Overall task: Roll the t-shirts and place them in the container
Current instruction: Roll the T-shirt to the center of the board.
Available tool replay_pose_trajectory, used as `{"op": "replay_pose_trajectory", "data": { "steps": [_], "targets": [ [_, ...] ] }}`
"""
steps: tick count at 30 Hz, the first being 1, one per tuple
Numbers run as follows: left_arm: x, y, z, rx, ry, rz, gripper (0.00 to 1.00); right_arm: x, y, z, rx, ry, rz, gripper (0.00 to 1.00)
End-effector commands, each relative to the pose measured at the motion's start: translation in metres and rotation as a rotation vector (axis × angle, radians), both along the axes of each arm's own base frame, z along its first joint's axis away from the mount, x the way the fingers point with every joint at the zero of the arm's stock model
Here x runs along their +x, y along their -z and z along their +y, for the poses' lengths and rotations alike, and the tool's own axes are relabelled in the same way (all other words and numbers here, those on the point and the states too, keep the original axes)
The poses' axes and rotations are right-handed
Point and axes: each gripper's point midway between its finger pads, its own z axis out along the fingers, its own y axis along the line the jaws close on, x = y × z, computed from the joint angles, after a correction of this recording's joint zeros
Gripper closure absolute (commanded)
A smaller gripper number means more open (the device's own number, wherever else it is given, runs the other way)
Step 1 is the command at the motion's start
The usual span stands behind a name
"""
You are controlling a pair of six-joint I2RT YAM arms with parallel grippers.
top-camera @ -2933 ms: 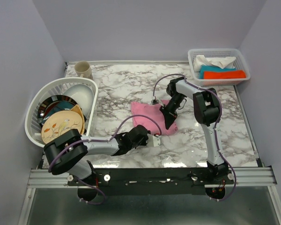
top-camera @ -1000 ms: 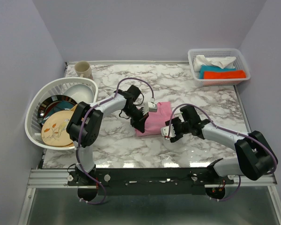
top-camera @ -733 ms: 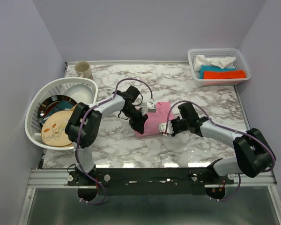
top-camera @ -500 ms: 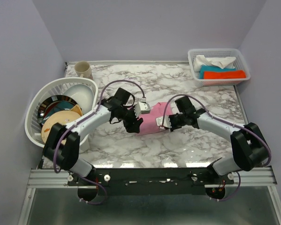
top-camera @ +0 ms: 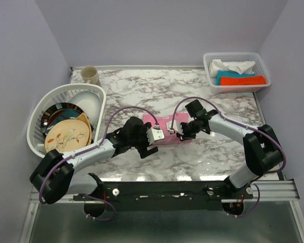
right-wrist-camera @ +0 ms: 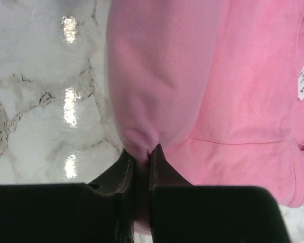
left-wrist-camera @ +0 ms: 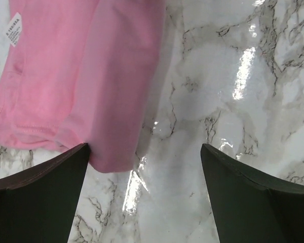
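Right hand [right-wrist-camera: 140, 152] pinching pink t-shirt [right-wrist-camera: 202, 76], left hand [left-wrist-camera: 143, 148] spread

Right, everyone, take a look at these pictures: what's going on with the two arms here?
Both arms are working on a pink t-shirt that lies on the marble table. The right gripper is shut, pinching a folded-over edge of the shirt. The left gripper is open at the shirt's other end, with the fabric beside one finger and nothing gripped. The shirt looks folded, not yet rolled tight.
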Motion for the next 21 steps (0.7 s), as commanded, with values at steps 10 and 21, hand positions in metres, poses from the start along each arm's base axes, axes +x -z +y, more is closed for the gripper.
{"op": "replay_pose_trajectory", "data": {
  "steps": [10,21],
  "targets": [
    [0.030,-0.009,-0.017,0.014,0.065,-0.272,0.05,-0.022,0.009,-0.006,-0.040,0.021,0.134,0.96],
    [0.007,0.033,-0.023,0.207,0.253,-0.333,0.31,-0.016,0.004,0.001,-0.027,0.020,0.150,0.96]
  ]
}}
